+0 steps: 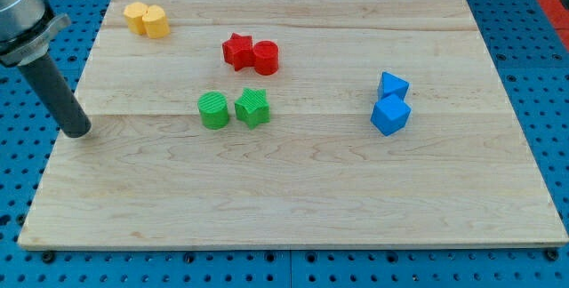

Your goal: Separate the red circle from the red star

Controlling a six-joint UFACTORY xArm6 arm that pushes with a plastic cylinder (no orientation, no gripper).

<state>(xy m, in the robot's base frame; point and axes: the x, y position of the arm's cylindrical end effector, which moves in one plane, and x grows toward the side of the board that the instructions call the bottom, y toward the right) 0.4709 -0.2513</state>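
The red star (236, 51) and the red circle (266, 57) sit side by side, touching, in the upper middle of the wooden board (293, 208); the star is on the view's left of the circle. My tip (78, 132) rests at the board's left edge, far to the left of and below both red blocks, touching no block.
Two yellow blocks (147, 20) touch near the top left corner. A green circle (213, 110) and a green star (252, 108) lie just below the red pair. Two blue blocks (390, 105) sit close together at the right. A blue pegboard (551, 75) surrounds the board.
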